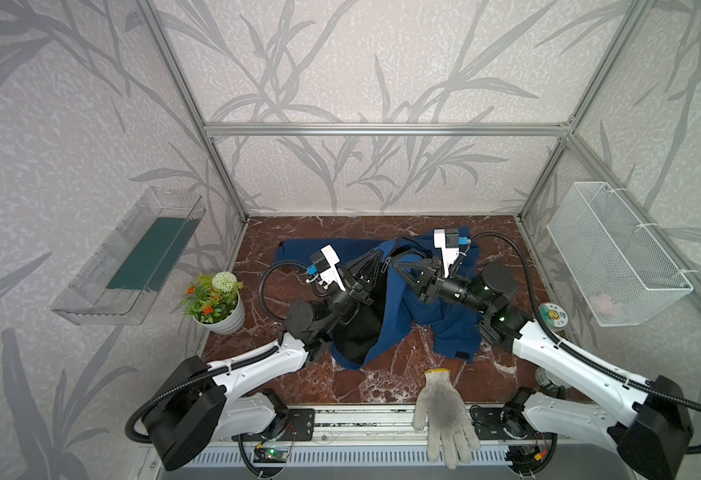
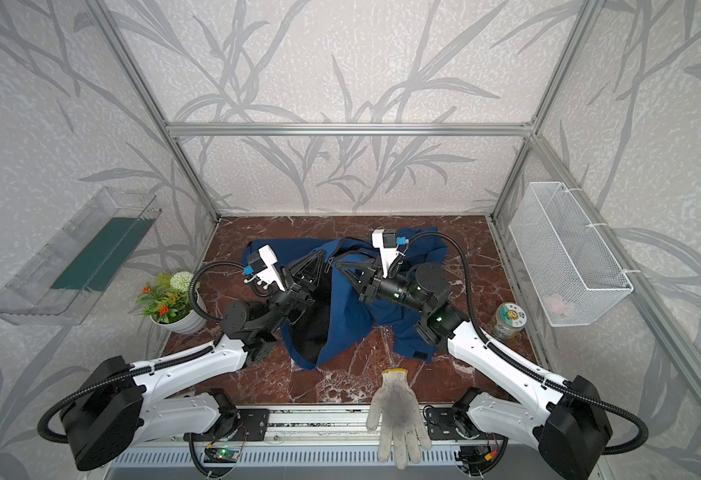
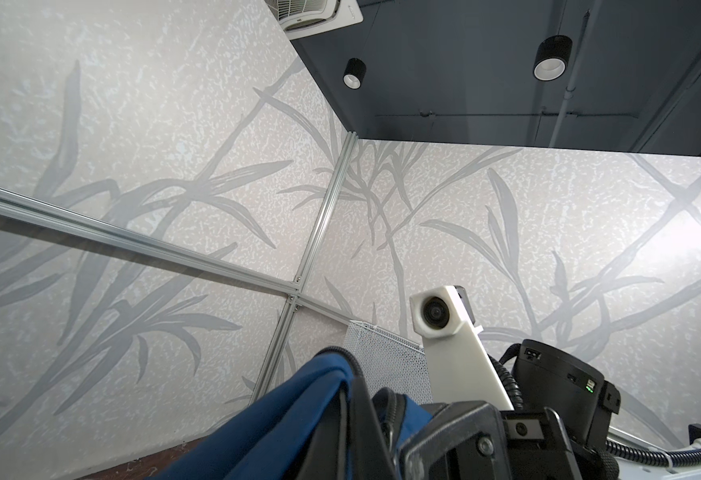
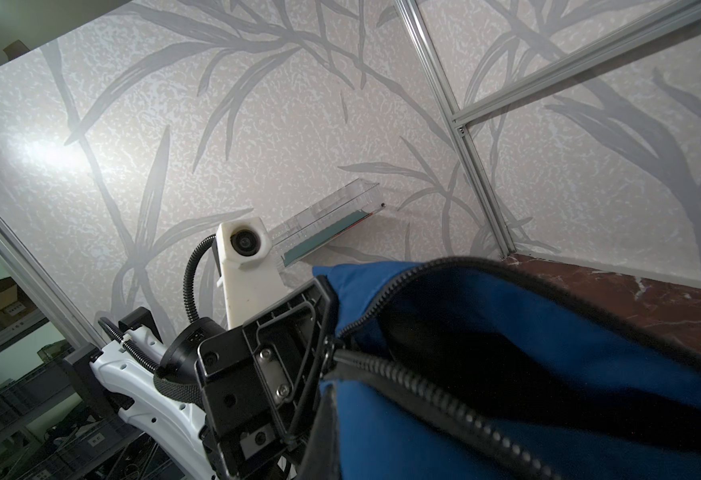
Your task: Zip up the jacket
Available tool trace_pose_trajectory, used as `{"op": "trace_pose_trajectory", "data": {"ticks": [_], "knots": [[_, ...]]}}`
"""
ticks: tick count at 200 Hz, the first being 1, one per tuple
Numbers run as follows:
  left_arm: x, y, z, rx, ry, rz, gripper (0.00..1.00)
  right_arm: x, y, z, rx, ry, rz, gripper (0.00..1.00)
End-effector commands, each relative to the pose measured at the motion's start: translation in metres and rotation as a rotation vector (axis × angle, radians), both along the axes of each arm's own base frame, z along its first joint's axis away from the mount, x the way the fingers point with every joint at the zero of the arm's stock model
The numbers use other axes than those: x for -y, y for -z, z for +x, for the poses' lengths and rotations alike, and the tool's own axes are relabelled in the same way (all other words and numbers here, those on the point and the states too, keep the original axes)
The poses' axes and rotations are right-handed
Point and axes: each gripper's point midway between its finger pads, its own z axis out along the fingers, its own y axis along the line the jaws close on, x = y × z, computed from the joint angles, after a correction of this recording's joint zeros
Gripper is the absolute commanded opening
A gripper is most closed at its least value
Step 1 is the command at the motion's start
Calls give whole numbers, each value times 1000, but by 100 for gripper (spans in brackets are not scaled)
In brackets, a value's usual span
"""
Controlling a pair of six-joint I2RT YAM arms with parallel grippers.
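The navy-blue jacket [image 1: 398, 324] [image 2: 340, 328] lies crumpled in the middle of the marble table, its black lining showing at the front left. Both grippers hold its front opening up off the table, tip to tip. My left gripper [image 1: 382, 259] [image 2: 324, 259] is shut on one zipper edge of the jacket. From the other side, my right gripper [image 1: 396, 266] [image 2: 337, 265] is shut on the facing zipper edge. In the left wrist view blue cloth [image 3: 282, 419] drapes over the jaws. The right wrist view shows the black zipper teeth [image 4: 423, 386] running away from the jaws, the two rows apart.
A white knit glove [image 1: 444, 411] hangs over the table's front edge. A potted plant [image 1: 216, 299] stands at the left, a small tin [image 1: 552, 316] at the right. A wire basket [image 1: 615, 253] and a clear shelf [image 1: 132, 257] hang on the side walls.
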Motion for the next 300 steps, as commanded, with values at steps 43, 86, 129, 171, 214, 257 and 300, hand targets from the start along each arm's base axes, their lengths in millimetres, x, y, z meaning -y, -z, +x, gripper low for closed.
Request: {"op": "trace_pose_trajectory", "data": {"ticks": [43, 86, 129, 171, 214, 257, 300], "knots": [[-14, 0, 0, 5, -61, -3, 0, 36, -38, 15, 87, 160, 109, 0], [6, 71, 35, -174, -115, 155, 0, 40, 21, 55, -106, 240, 75, 0], [19, 120, 60, -280, -92, 123, 0, 58, 60, 81, -193, 301, 130, 0], [26, 132, 64, -297, -90, 149, 0, 62, 82, 83, -248, 327, 86, 0], [19, 134, 57, -320, -76, 134, 0, 56, 87, 81, -277, 271, 80, 0], [16, 134, 53, -324, -74, 125, 0, 57, 83, 78, -271, 265, 85, 7], [16, 133, 53, -327, -76, 121, 0, 47, 84, 66, -296, 198, 16, 18]]}}
